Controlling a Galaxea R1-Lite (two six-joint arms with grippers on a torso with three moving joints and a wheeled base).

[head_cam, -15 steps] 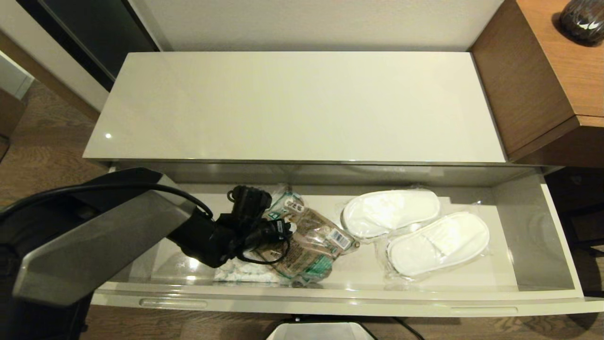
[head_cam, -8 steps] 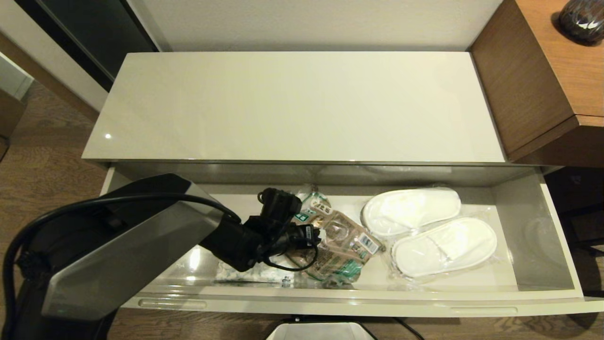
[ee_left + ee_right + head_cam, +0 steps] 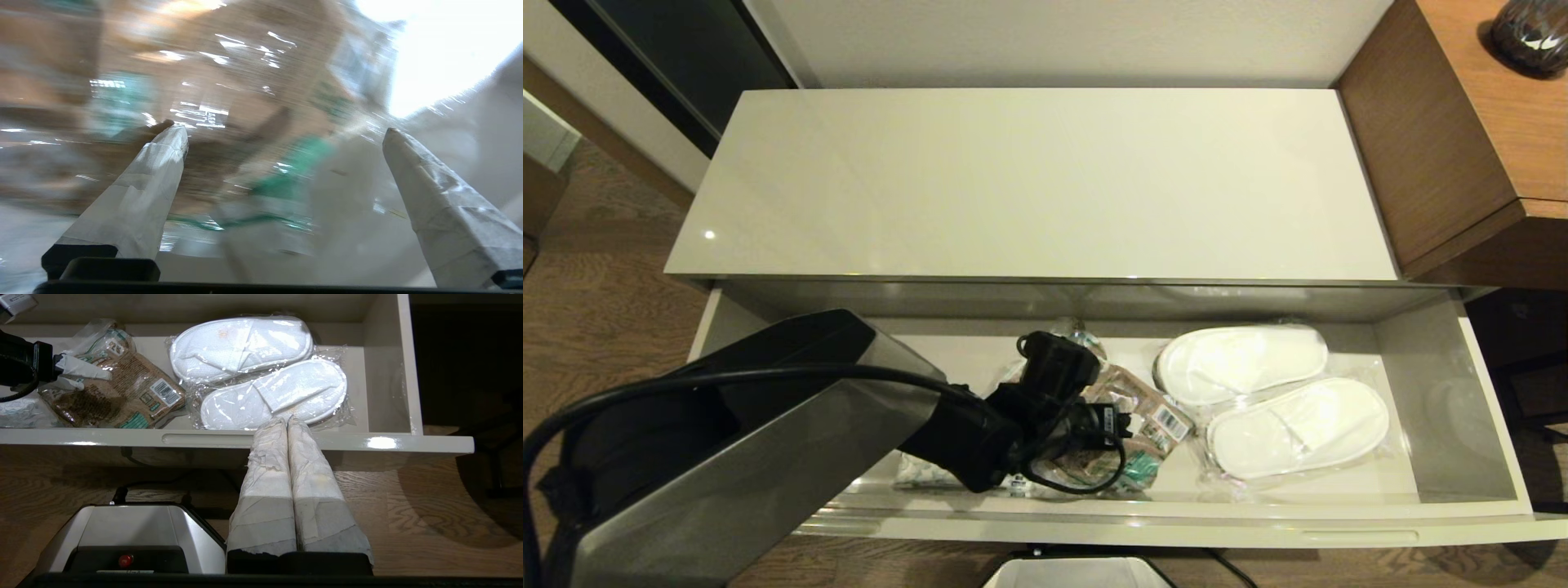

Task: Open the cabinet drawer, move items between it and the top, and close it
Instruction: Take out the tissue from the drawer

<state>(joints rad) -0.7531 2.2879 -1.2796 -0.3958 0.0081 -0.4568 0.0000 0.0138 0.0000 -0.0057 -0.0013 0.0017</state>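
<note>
From the head view, the cabinet drawer (image 3: pixel 1445 392) stands pulled open below the bare top (image 3: pixel 1029 180). The slippers (image 3: pixel 1274 400) lie in their wrap in the drawer's right half, and a brown-and-green packet (image 3: pixel 1152 425) lies left of them. A small white packet (image 3: pixel 923 474) shows at the near edge, mostly hidden under the left arm. That arm reaches in from the left, angled down into the drawer, its wrist over the packets. The step looks like picking an item out; the next move would call for lowering onto one and closing.

In the left wrist view, the left gripper (image 3: pixel 286 134) is spread wide, holding nothing, close above the brown-and-green packet (image 3: pixel 229 102).

In the right wrist view, the right gripper (image 3: pixel 286 422) is closed and empty, parked in front of the drawer's near wall (image 3: pixel 122 437), pointing toward the slippers (image 3: pixel 261 375).
</note>
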